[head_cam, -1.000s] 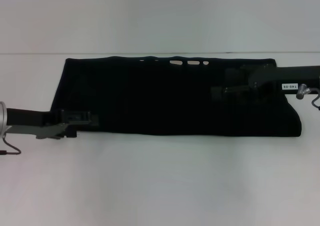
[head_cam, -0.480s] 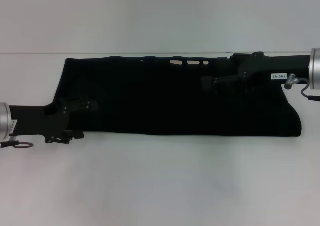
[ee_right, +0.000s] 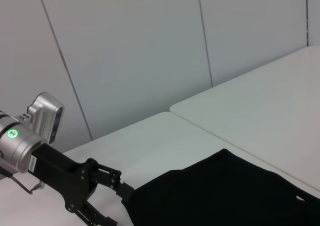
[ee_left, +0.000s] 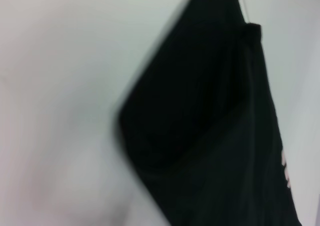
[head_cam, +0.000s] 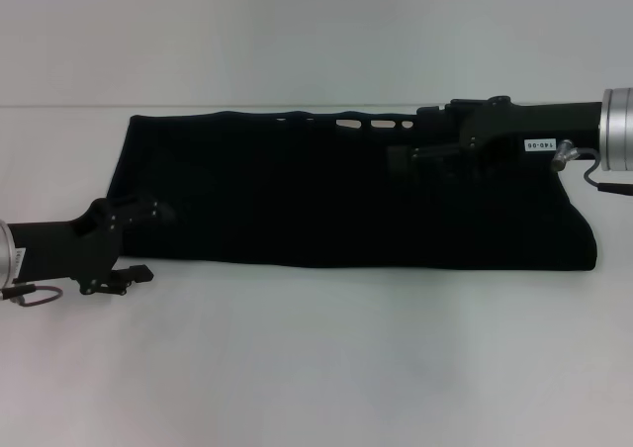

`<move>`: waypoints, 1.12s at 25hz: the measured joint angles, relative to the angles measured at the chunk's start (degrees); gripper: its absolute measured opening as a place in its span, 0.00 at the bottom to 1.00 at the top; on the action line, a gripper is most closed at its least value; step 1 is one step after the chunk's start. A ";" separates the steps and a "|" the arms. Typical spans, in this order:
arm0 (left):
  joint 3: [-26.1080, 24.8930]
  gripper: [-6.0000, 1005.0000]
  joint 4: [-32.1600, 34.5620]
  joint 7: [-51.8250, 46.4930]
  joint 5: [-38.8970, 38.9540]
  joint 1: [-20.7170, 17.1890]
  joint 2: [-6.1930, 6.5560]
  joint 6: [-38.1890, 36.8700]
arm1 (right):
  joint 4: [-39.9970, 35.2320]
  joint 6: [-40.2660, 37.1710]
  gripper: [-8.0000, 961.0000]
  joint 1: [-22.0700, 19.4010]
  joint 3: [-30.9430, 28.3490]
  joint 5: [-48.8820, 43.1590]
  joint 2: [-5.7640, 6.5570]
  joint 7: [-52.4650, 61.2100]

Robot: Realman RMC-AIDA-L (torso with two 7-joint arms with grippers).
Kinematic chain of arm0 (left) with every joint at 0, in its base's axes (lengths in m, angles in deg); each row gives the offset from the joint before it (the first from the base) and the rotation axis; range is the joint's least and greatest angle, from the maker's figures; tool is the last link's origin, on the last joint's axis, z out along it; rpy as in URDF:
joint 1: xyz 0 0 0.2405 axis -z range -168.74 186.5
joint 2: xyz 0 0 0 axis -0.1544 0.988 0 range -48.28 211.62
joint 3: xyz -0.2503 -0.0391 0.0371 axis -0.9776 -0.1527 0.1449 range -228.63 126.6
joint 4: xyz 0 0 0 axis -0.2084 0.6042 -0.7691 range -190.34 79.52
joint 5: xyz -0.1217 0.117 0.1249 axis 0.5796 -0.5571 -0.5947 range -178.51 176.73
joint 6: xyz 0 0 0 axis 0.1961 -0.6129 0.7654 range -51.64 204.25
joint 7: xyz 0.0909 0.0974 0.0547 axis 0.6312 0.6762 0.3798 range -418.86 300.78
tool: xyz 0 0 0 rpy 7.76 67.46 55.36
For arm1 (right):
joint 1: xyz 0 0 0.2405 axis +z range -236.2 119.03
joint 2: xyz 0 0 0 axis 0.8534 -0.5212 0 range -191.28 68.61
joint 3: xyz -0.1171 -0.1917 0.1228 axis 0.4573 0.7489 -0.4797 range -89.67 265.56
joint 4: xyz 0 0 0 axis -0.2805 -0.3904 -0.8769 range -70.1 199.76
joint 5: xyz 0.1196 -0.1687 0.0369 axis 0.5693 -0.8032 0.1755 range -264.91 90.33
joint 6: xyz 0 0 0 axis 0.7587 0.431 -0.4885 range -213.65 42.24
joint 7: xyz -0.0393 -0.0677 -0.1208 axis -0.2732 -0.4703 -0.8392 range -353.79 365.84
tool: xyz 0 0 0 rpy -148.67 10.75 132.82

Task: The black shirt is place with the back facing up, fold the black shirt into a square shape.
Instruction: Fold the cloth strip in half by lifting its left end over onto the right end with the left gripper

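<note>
Head view has the shirt (head_cam: 346,195) lying flat on the white bench (head_cam: 316,358) as a long dark band, folded lengthwise, running from nine o'clock to three o'clock across the middle of the scene. Small white marks show along its far edge, a little past centre towards one o'clock. Its near edge is straight, and the end at three o'clock bulges out slightly rounded.

At the eight o'clock corner the left claw (head_cam: 148,215) is just above the end of the shirt, its black body angled up from the bench edge; its fingers are released, black on black. A thin cable loops beside its silver wrist.

Over at two o'clock the right claw (head_cam: 401,158) reaches in level above the shirt's far edge, pointing towards the white marks. Its fingers blend into the cloth too, but they are open.

Left wrist view gives only a blurred corner of the shirt (ee_left: 210,136) against the pale bench. Right wrist view looks across the bench at the left claw (ee_right: 122,193), just above the shirt's (ee_right: 230,196) end, with a panelled wall (ee_right: 150,51) behind.
</note>
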 joint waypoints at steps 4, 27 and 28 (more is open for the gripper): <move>0.06 0.96 -0.84 -0.12 -0.13 -0.02 -0.12 2.16 | -0.16 0.09 0.97 0.09 0.00 0.00 -0.12 0.12; 0.36 0.96 -1.54 0.38 0.01 0.36 -0.06 9.13 | -0.13 0.22 0.97 0.32 -0.54 -0.02 -0.18 0.20; 0.39 0.96 -1.54 0.38 -0.01 0.40 -0.03 9.25 | -0.12 0.22 0.97 0.33 -0.53 -0.02 -0.18 0.20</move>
